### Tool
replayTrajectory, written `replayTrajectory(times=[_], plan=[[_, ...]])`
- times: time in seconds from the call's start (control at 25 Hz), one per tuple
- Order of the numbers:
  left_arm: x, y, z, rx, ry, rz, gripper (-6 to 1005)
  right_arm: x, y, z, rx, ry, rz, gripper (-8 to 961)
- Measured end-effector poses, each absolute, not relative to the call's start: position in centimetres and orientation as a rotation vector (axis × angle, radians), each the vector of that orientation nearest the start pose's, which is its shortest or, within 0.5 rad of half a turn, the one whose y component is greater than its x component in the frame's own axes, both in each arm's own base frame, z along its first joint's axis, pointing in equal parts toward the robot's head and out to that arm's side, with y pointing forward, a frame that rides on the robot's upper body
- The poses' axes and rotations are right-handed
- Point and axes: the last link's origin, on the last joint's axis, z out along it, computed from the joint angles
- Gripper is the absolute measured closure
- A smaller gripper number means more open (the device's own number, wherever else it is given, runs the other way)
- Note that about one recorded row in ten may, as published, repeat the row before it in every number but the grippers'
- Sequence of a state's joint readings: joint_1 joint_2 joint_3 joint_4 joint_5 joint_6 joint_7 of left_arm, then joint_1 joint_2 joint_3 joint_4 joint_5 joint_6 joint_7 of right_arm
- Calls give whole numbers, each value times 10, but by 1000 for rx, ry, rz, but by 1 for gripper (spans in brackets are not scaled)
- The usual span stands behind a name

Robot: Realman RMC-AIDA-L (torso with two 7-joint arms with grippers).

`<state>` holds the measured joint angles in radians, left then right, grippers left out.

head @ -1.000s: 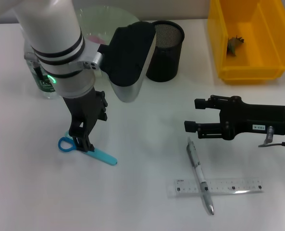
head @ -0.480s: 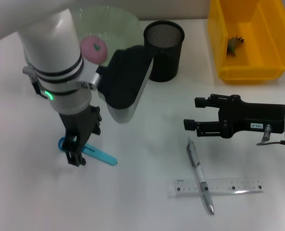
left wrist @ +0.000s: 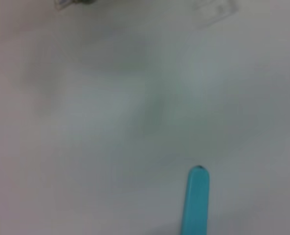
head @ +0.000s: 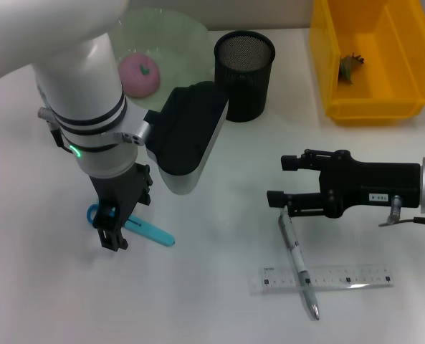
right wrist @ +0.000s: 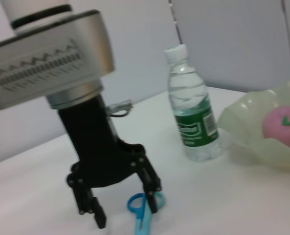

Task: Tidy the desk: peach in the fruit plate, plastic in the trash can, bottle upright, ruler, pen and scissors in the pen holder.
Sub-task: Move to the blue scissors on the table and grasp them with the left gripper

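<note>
Blue scissors point(head: 146, 231) lie on the white desk, and my left gripper point(head: 114, 229) stands open right over their handle end. In the right wrist view its fingers point(right wrist: 100, 219) straddle the scissors' handle point(right wrist: 139, 209). The left wrist view shows only the scissors' tip point(left wrist: 196, 200). Open and empty, my right gripper point(head: 282, 180) hovers just above the top of the pen point(head: 297, 262), which lies across the clear ruler point(head: 327, 278). The peach point(head: 139, 74) sits in the green fruit plate point(head: 180, 36). The bottle point(right wrist: 193, 117) stands upright. The black mesh pen holder point(head: 244, 66) stands behind.
A yellow bin point(head: 384, 100) at the back right holds a crumpled piece of plastic point(head: 351, 66). My left arm's bulky white and black forearm point(head: 69, 44) hangs over the desk between the plate and the scissors, hiding the bottle in the head view.
My left arm swung away from the plate, uncovering the peach, and its gripper shifted toward the scissors' handle. My right gripper moved left and slightly nearer the pen's top.
</note>
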<state>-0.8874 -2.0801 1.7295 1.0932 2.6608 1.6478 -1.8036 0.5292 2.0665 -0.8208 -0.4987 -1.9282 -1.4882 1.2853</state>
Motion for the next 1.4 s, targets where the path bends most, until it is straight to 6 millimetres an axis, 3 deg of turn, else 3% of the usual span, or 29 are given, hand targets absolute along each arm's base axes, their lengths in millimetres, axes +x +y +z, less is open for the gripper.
replayTrajectory(times=[0.56, 1.4], plan=[[-143, 349, -63, -2943, 639, 1267, 243, 269, 303, -44, -2904, 599, 620, 126], [-146, 351, -71, -2937, 658, 1304, 248, 270, 304, -42, -2905, 575, 592, 126]])
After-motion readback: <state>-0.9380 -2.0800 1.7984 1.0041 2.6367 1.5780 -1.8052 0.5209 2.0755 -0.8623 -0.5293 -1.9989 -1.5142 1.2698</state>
